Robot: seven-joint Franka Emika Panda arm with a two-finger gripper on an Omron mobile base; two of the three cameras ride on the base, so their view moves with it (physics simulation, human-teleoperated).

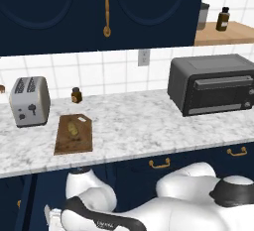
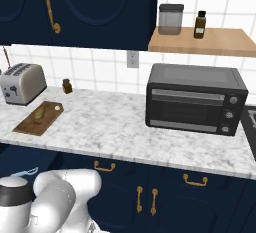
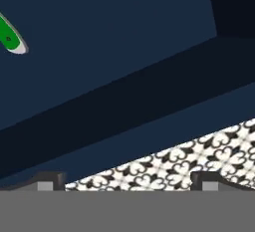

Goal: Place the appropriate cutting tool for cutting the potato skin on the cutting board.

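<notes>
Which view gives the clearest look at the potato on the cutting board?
The left base view: the potato lies on the cutting board, seen from above with its outline clear against the wood. In the right base view the potato is smaller and seen at a flatter angle. The hand view faces an open dark drawer and patterned floor.

Bare marble counter [image 1: 144, 126] between cutting board [image 1: 73, 135] and oven [image 1: 212, 84].

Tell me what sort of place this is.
A home-style kitchen, rendered. A marble counter with tiled wall behind carries a toaster and a toaster oven, and a cutting board holds a potato. Navy cabinets hang above.
</notes>
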